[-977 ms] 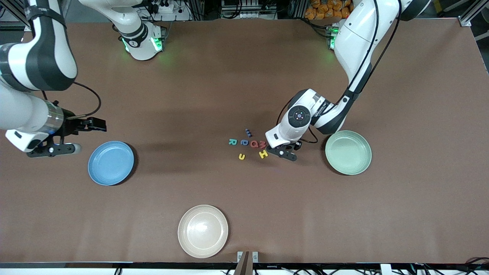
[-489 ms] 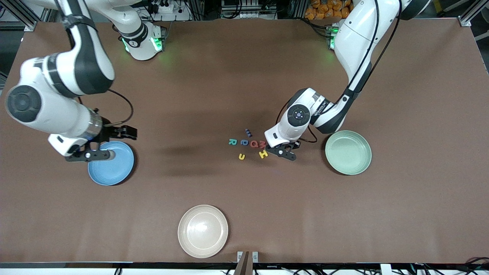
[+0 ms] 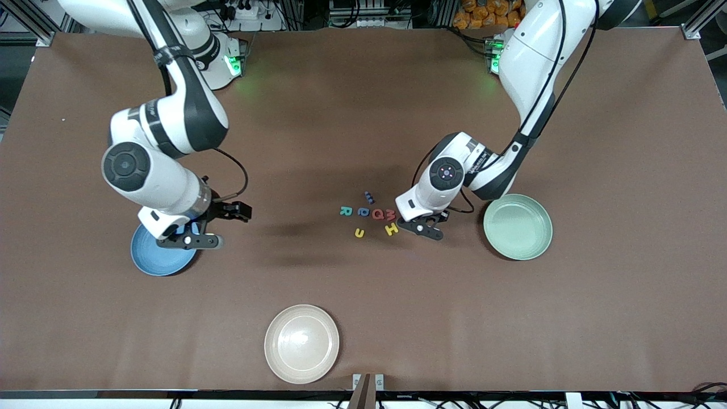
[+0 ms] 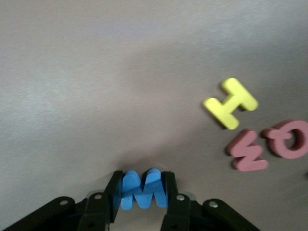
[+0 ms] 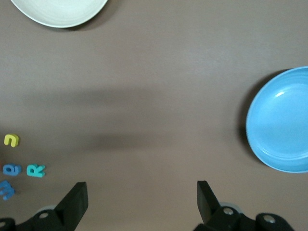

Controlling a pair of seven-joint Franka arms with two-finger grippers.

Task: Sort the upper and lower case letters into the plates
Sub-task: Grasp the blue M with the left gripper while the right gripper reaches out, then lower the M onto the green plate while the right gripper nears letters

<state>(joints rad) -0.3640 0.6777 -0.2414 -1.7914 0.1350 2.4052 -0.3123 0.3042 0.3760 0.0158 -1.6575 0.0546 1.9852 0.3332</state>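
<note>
Blue M (image 4: 143,189) pinched in left claw (image 4: 143,192), seemingly low

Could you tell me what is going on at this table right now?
Two robot arms are sorting foam letters into plates. The left gripper is shut on a blue letter, low beside the letter cluster in the middle of the table, next to the mint green plate. The right gripper hangs open high over bare table between the light blue plate and the letters. Both plates are empty, as is the cream-beige plate.
</note>
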